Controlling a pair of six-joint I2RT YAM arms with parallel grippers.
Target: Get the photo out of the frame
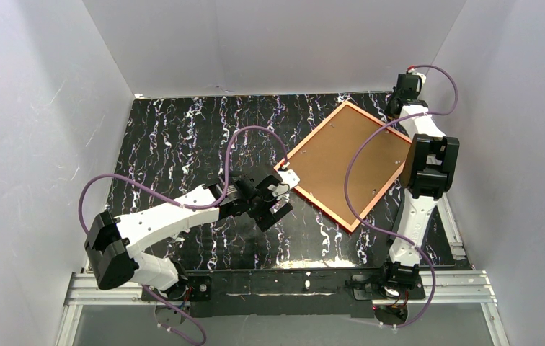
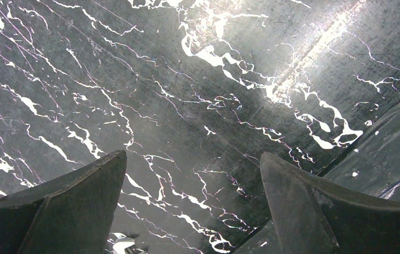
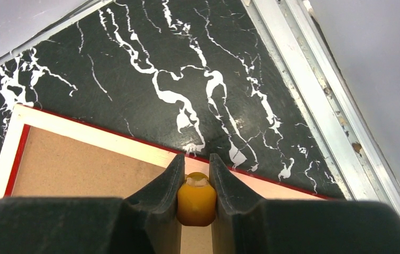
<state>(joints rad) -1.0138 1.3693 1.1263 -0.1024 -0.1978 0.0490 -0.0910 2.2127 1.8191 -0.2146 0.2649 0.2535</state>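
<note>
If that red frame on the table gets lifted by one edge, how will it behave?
The frame looks thin-edged and wide, so it probably feels light yet may flex or swing when lifted at one edge. Lying flat on the glossy table, it would likely slide rather than tip if pushed.
</note>
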